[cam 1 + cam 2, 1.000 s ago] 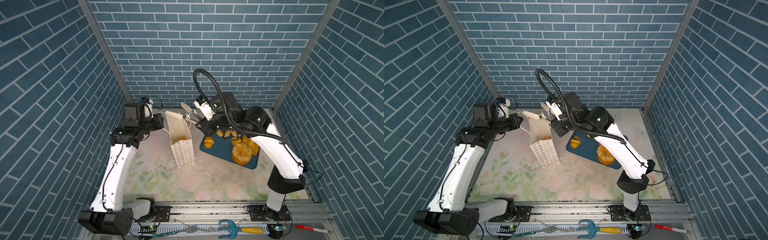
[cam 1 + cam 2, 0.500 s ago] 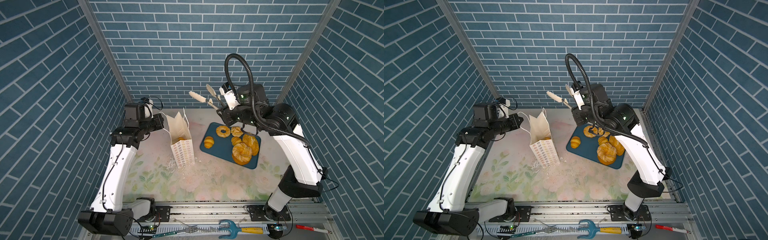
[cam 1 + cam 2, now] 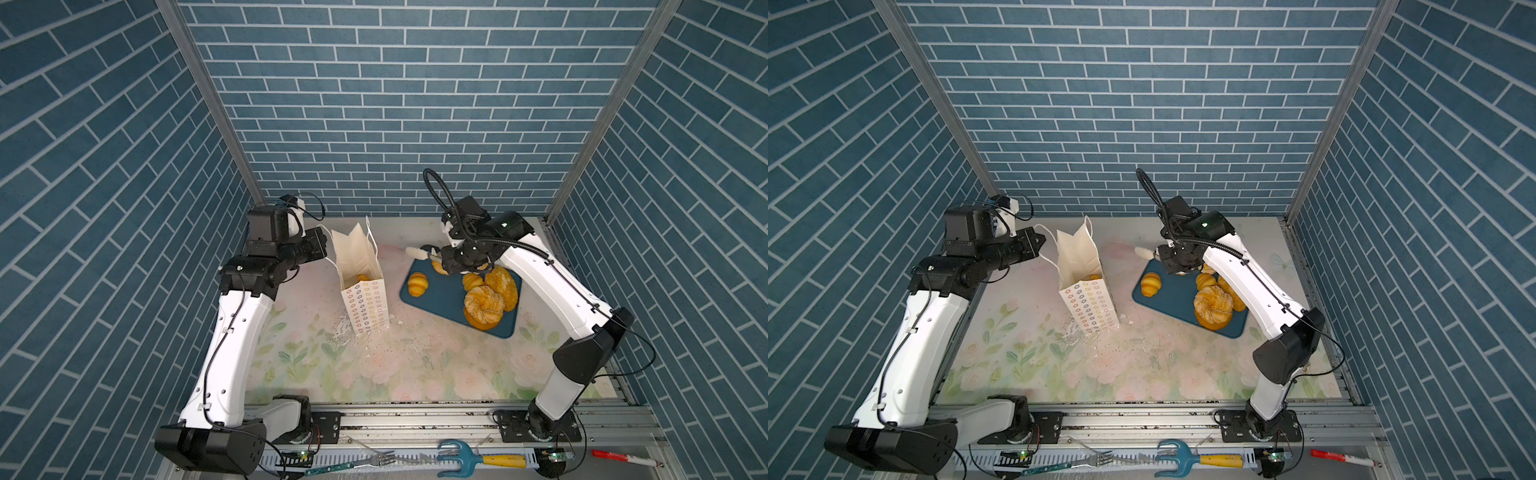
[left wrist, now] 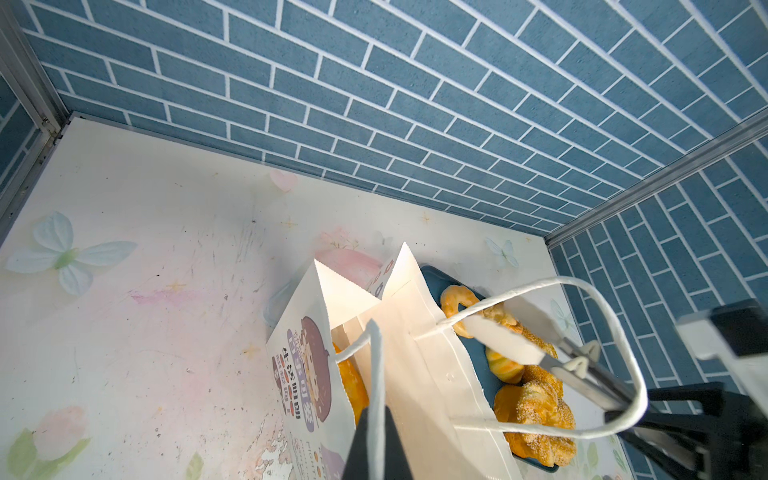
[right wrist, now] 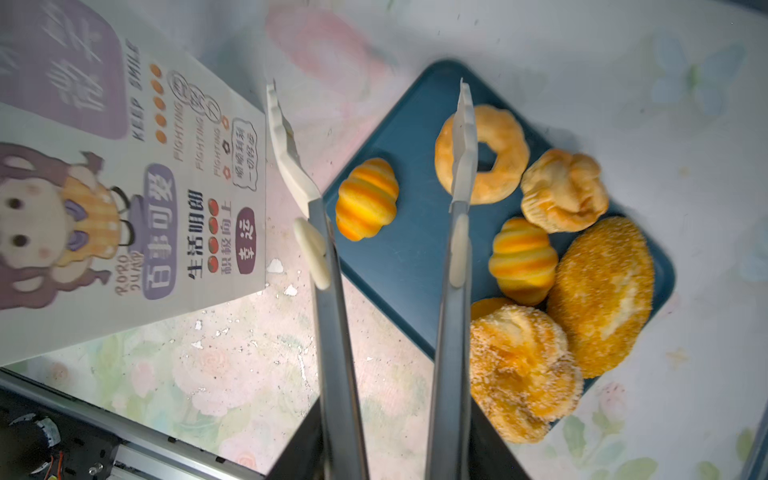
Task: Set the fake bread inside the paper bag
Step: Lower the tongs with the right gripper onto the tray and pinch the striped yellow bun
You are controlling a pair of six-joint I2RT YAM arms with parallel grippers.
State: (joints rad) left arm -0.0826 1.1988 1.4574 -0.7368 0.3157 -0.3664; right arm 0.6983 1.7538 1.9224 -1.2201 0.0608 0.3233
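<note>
Right wrist view shows the right gripper (image 5: 395, 461) with jaws clamped on tongs (image 5: 328, 332), tips spread, one over the ring doughnut (image 5: 498, 137) among the fake bread (image 5: 602, 291) on the tray (image 5: 407, 257). Closed off-centre, they could flick it away. The left gripper (image 4: 376, 444), jaws shut on a cord handle (image 4: 376, 374), might tip the paper bag (image 4: 415, 332) by tugging.

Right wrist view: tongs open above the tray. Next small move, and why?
Probably lower the tongs around the small ridged roll: it lies alone on the tray, between the open tips, while the left gripper holds the paper bag by its handle.
</note>
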